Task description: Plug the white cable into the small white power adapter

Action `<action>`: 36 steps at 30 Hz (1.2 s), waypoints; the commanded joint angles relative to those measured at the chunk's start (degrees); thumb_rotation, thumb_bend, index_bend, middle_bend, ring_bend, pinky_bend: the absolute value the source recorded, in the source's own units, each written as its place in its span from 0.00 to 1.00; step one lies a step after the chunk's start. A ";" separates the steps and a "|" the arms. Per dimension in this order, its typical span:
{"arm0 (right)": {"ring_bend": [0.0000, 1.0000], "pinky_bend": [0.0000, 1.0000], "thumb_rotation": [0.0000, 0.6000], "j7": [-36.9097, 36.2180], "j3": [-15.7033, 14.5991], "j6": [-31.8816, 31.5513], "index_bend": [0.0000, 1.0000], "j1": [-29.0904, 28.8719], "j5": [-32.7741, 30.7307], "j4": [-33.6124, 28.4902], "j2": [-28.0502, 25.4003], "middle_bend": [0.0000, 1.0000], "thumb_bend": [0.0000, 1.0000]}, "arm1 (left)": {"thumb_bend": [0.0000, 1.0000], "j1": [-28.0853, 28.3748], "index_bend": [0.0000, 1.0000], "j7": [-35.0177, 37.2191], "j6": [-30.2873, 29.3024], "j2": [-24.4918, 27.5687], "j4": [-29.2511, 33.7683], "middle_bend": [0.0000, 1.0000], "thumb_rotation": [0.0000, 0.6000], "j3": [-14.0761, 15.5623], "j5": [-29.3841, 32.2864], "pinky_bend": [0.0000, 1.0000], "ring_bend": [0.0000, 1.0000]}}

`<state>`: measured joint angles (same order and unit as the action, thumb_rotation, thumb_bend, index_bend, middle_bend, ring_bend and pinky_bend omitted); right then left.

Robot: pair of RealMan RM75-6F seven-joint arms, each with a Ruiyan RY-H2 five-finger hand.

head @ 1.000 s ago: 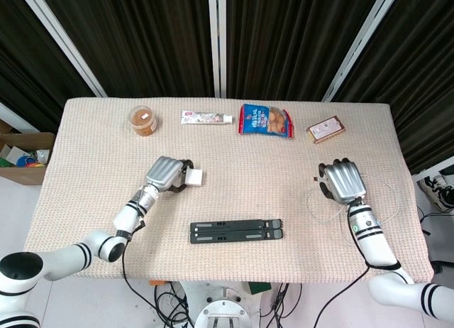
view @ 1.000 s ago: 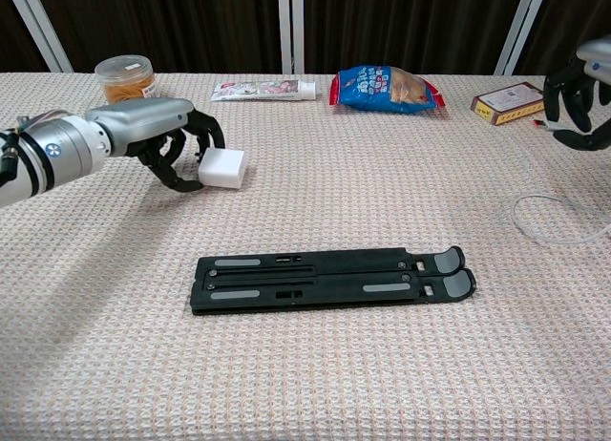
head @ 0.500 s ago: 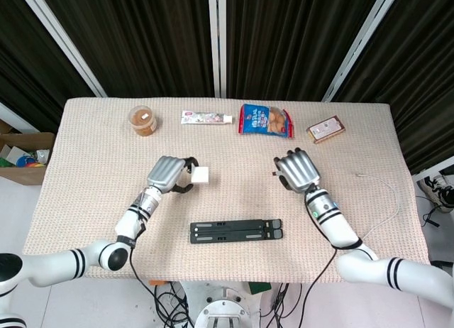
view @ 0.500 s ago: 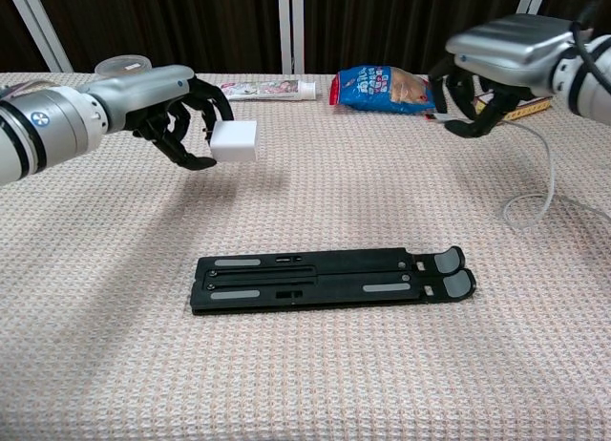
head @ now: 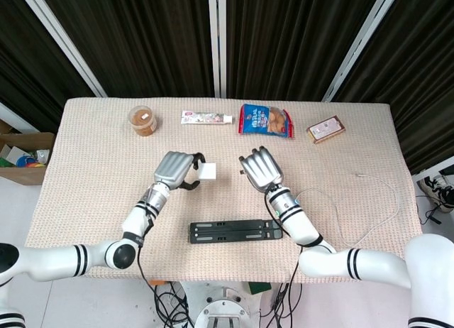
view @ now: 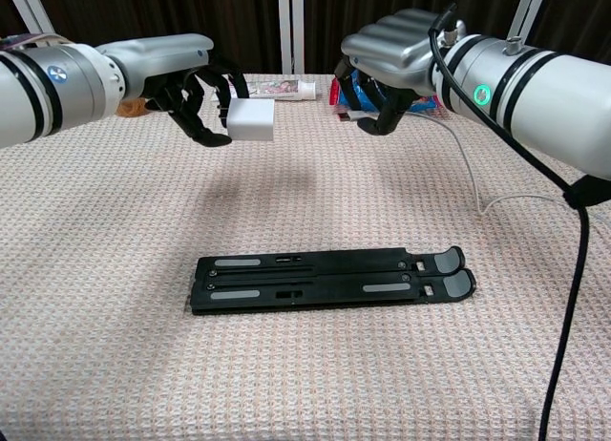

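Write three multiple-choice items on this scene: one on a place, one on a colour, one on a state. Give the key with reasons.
1. Where does the black folding stand lie?
A. on the table, below the two hands
B. at the far edge by the snack bag
C. in the left hand

2. What colour is the power adapter?
A. black
B. white
C. blue

3. How is the adapter held?
A. resting on the table
B. gripped in the air by the left hand
C. gripped by the right hand

Key: 1 A, it lies flat on the cloth near the front. 2 B, plainly white. 3 B, its shadow falls on the cloth beneath.
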<state>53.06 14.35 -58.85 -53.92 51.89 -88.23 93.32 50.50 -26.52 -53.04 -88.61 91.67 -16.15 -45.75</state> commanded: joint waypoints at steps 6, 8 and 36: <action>0.48 0.55 1.00 2.14 0.20 -1.90 0.67 -2.13 -2.43 1.99 3.14 0.70 0.75 | 0.33 3.02 0.55 -3.27 -1.05 -0.12 1.27 0.50 1.00 -0.40 4.84 0.91 0.70; 0.49 0.55 1.00 2.15 0.23 -1.97 0.67 -2.57 -2.75 2.48 3.67 0.70 0.75 | 0.33 3.62 0.55 -3.68 -1.34 -0.30 1.44 0.50 1.00 -0.43 5.69 0.91 0.70; 0.50 0.55 1.00 1.05 0.67 -3.69 0.67 -5.22 -4.99 3.67 5.52 0.69 0.75 | 0.33 7.72 0.55 -5.47 -4.63 -2.14 1.77 0.50 1.00 0.06 9.35 0.91 0.71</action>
<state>54.12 15.01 -62.53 -59.12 46.89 -84.55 98.83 58.16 -31.94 -57.63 -90.73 93.45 -16.11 -36.46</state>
